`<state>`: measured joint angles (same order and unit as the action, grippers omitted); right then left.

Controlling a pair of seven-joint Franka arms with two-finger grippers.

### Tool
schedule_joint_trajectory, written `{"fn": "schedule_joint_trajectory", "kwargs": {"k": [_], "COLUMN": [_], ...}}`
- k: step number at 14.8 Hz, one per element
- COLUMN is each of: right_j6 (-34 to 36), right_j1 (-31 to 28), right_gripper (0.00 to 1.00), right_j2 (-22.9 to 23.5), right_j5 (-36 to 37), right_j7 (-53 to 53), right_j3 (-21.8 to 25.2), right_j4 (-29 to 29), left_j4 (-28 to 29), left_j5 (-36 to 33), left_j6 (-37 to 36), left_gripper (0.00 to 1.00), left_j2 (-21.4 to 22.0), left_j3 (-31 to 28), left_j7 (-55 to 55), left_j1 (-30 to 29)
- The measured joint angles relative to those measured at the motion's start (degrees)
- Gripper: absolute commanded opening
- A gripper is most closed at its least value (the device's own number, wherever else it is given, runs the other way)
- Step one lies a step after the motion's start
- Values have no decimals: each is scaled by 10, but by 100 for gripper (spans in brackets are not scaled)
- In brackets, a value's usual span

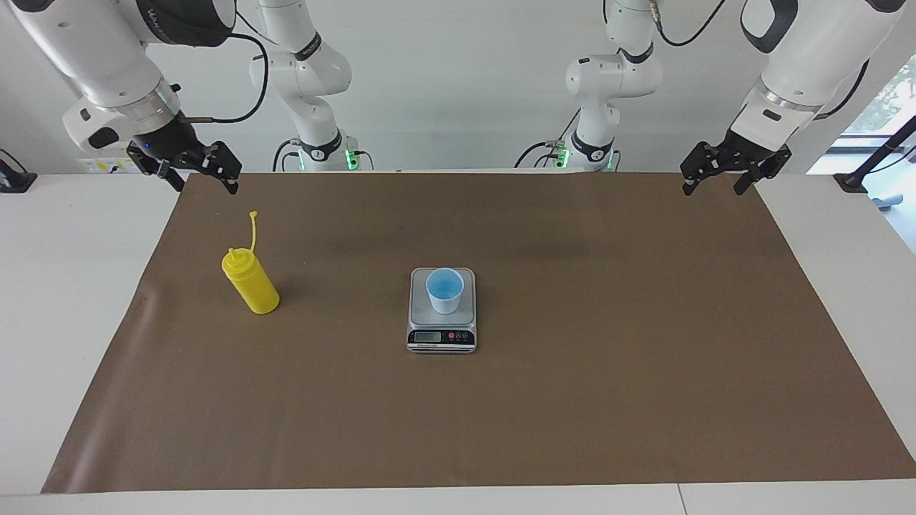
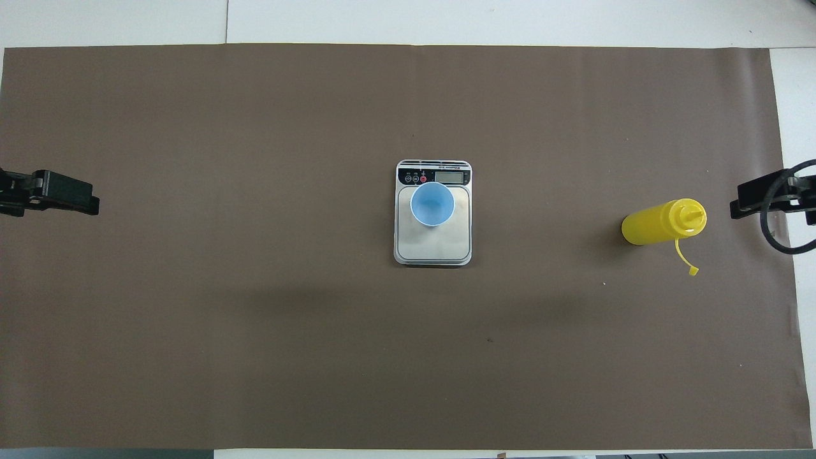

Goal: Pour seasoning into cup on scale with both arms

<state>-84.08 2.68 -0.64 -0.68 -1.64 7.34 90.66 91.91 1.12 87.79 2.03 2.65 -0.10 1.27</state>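
Bright yellow plastic squeeze bottle point(image 1: 250, 282) upright on brown mat point(image 1: 572, 400), right arm's end, uncapped. Light blue cup point(image 1: 444, 290) on silver-grey scale point(image 1: 441, 336), mid-table. Right gripper point(image 1: 195, 170), left gripper point(image 1: 724, 172): jaws spread, empty. Risk: off-centre grasp topples bottle; hard squeeze spurts early.

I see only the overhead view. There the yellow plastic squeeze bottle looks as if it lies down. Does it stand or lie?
Observer: The yellow plastic squeeze bottle stands upright, cap strap sticking out to one side.
Operator: Does the right gripper touch it?
Observer: No. The right gripper hangs open in the air, clear of the bottle.
Operator: And the left gripper?
Observer: The left gripper waits, open, raised over one end of the brown paper mat.
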Motion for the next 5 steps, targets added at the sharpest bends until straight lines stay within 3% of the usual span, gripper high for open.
{"fn": "schedule_joint_trajectory", "kwargs": {"k": [5], "right_j6": [-2], "right_j1": [1], "right_gripper": [100], "right_j2": [0], "right_j5": [0], "right_j7": [0], "right_j3": [-2], "right_j4": [-3], "left_j4": [0], "left_j5": [0], "left_j6": [0], "left_gripper": [100], "left_j2": [0], "left_j3": [0], "left_j7": [0], "left_j1": [0]}}
